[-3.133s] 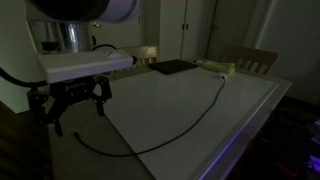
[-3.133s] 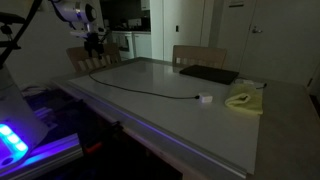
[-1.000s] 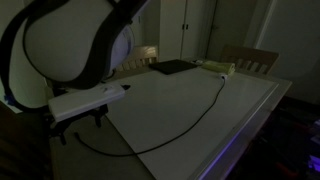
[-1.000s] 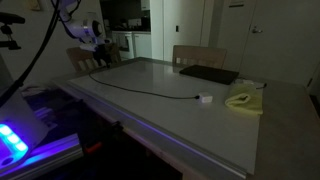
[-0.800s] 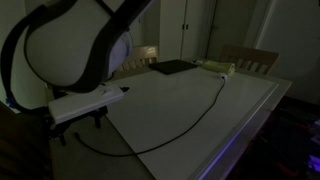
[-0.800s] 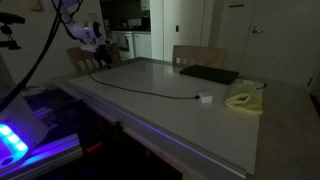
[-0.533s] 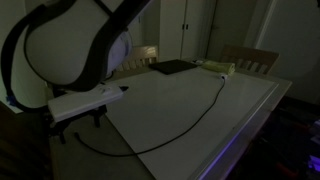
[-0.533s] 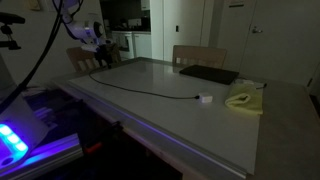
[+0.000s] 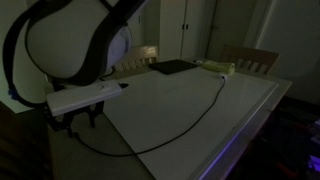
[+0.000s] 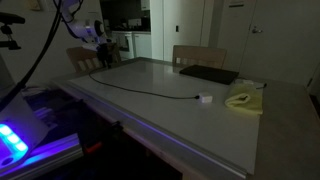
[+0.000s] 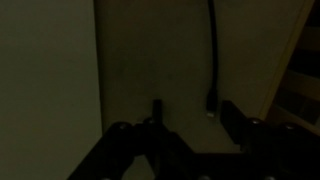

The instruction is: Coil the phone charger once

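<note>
Standing partly open, the end effector [image 11: 192, 108] straddles the phone charger [image 11: 214, 50] tip without gripping.

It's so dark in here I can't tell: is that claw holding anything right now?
Gripper: jaws open, holding nothing; the end of the phone charger lies between them.

phone charger [image 9: 190, 125]: black, no pattern
charger end piece [image 10: 205, 98]: white
table [image 9: 250, 105]: pale grey-white, plain, violet sheen along the edge
flat pad [image 9: 172, 67]: black
cloth [image 9: 220, 68]: pale greenish
chair [image 9: 250, 58]: light brown wood
arm casing [image 9: 65, 45]: white
gripper [image 11: 192, 115]: black
lamp [image 10: 12, 138]: blue-violet glow
</note>
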Motion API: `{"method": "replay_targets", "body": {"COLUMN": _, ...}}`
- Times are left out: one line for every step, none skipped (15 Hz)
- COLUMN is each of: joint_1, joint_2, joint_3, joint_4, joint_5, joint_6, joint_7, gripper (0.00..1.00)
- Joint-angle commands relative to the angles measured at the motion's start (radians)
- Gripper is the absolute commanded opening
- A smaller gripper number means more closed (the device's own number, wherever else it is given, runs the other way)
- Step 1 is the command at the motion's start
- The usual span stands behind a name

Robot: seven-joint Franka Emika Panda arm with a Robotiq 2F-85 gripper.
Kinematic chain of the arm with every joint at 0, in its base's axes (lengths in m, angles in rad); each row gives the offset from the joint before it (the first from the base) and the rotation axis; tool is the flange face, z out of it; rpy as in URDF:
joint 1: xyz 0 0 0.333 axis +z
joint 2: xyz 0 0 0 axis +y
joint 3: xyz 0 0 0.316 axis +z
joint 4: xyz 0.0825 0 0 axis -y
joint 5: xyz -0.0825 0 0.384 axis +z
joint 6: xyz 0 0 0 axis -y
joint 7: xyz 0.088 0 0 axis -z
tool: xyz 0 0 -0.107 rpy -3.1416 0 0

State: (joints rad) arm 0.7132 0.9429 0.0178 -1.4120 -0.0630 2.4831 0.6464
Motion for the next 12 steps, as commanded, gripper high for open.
{"method": "replay_targets", "body": {"joint_1": 0.0, "joint_2": -0.011, "joint_3": -0.003, "joint_4": -0.013, "joint_5": 0.01, "joint_6": 0.002, "joint_7": 0.022, "gripper": 0.31}}
{"method": "replay_targets", "body": {"joint_1": 0.0, "joint_2": -0.013, "joint_3": -0.004, "joint_4": -0.014, "joint_5": 0.008, "joint_6": 0.004, "joint_7": 0.023, "gripper": 0.23}}
{"method": "replay_targets", "body": {"joint_1": 0.0, "joint_2": -0.015, "joint_3": -0.003, "joint_4": -0.015, "joint_5": 0.008, "joint_6": 0.005, "joint_7": 0.026, "gripper": 0.18}}
{"method": "replay_targets", "body": {"joint_1": 0.0, "joint_2": -0.018, "joint_3": -0.002, "joint_4": -0.02, "joint_5": 0.008, "joint_6": 0.007, "joint_7": 0.026, "gripper": 0.1}}
{"method": "replay_targets", "body": {"joint_1": 0.0, "joint_2": -0.021, "joint_3": -0.001, "joint_4": -0.022, "joint_5": 0.009, "joint_6": 0.006, "joint_7": 0.028, "gripper": 0.04}}
{"method": "replay_targets", "body": {"joint_1": 0.0, "joint_2": -0.023, "joint_3": -0.001, "joint_4": -0.024, "joint_5": 0.01, "joint_6": 0.007, "joint_7": 0.03, "gripper": 0.01}}
{"method": "replay_targets", "body": {"joint_1": -0.001, "joint_2": -0.025, "joint_3": 0.001, "joint_4": -0.025, "joint_5": 0.011, "joint_6": 0.005, "joint_7": 0.032, "gripper": 0.0}}
{"method": "replay_targets", "body": {"joint_1": 0.0, "joint_2": -0.028, "joint_3": 0.0, "joint_4": -0.023, "joint_5": 0.01, "joint_6": 0.0, "joint_7": 0.033, "gripper": 0.0}}
{"method": "replay_targets", "body": {"joint_1": 0.001, "joint_2": -0.03, "joint_3": -0.003, "joint_4": -0.021, "joint_5": 0.006, "joint_6": -0.001, "joint_7": 0.035, "gripper": 0.02}}
{"method": "replay_targets", "body": {"joint_1": 0.002, "joint_2": -0.035, "joint_3": -0.006, "joint_4": -0.02, "joint_5": 0.002, "joint_6": -0.004, "joint_7": 0.035, "gripper": 0.02}}
{"method": "replay_targets", "body": {"joint_1": 0.003, "joint_2": -0.039, "joint_3": -0.011, "joint_4": -0.018, "joint_5": -0.003, "joint_6": -0.007, "joint_7": 0.033, "gripper": 0.02}}
{"method": "replay_targets", "body": {"joint_1": 0.004, "joint_2": -0.049, "joint_3": -0.015, "joint_4": -0.019, "joint_5": -0.012, "joint_6": -0.019, "joint_7": 0.024, "gripper": 0.02}}
